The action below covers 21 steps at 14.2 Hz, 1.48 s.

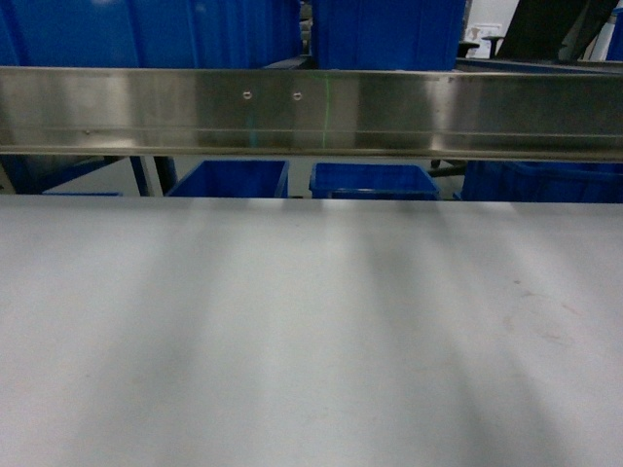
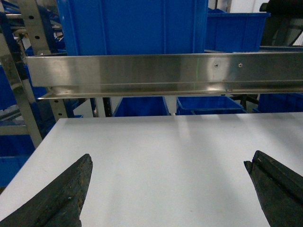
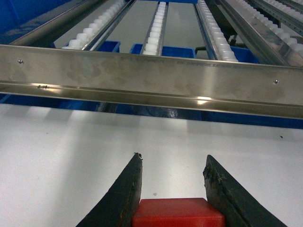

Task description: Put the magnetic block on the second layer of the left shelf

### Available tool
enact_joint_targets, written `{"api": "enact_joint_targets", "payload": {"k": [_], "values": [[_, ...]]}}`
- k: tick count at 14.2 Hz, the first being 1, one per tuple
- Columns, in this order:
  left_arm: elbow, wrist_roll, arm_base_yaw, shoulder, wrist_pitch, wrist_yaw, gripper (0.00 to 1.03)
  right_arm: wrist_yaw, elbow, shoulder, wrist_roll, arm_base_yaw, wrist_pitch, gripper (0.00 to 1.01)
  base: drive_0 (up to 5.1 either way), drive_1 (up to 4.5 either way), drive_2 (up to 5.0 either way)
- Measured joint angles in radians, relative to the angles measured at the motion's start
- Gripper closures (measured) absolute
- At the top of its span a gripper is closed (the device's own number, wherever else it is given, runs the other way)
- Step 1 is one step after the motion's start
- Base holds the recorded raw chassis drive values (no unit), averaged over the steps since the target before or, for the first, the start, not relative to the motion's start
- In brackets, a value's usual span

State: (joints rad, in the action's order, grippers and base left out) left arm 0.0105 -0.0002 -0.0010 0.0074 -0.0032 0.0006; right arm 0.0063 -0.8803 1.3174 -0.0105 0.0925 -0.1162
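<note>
The magnetic block (image 3: 177, 210), a bright red cube, sits deep between the two dark fingers of my right gripper (image 3: 173, 157), which is shut on it high above the white table (image 3: 57, 151). My left gripper (image 2: 170, 158) hangs over the same table with its fingers wide apart and nothing between them. A steel rack with perforated uprights (image 2: 19, 90) stands at the left of the left wrist view, and a large blue crate (image 2: 132, 26) rests behind the steel beam there. Which level is the left shelf second layer I cannot tell. Neither gripper shows in the head view.
A long steel beam (image 1: 311, 112) runs across above the far edge of the white table (image 1: 311, 341). Behind it are white-roller rails (image 3: 156, 23) and several blue crates (image 1: 375, 180), above and below.
</note>
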Motion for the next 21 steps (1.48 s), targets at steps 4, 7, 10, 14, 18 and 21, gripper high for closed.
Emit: {"api": "enact_joint_targets", "payload": {"k": [4, 7, 10, 14, 18, 21], "values": [[0.000, 0.000, 0.000, 0.000, 0.000, -0.001, 0.05, 0.000, 0.000, 0.002, 0.000, 0.000, 0.000, 0.68, -5.0, 2.40, 2.4], [0.000, 0.000, 0.000, 0.000, 0.000, -0.002, 0.05, 0.000, 0.000, 0.002, 0.000, 0.000, 0.000, 0.68, -5.0, 2.49, 2.5], [0.000, 0.000, 0.000, 0.000, -0.001, -0.001, 0.05, 0.001, 0.000, 0.001, 0.000, -0.001, -0.001, 0.68, -5.0, 2.48, 2.5], [0.000, 0.000, 0.000, 0.000, 0.001, -0.001, 0.05, 0.000, 0.000, 0.002, 0.000, 0.000, 0.002, 0.68, -4.9, 2.52, 2.5], [0.000, 0.000, 0.000, 0.000, 0.000, -0.001, 0.05, 0.000, -0.001, 0.002, 0.000, 0.000, -0.001, 0.68, -5.0, 2.41, 2.4], [0.000, 0.000, 0.000, 0.000, 0.000, -0.001, 0.05, 0.000, -0.001, 0.002, 0.000, 0.000, 0.000, 0.68, -4.9, 2.50, 2.5]]}}
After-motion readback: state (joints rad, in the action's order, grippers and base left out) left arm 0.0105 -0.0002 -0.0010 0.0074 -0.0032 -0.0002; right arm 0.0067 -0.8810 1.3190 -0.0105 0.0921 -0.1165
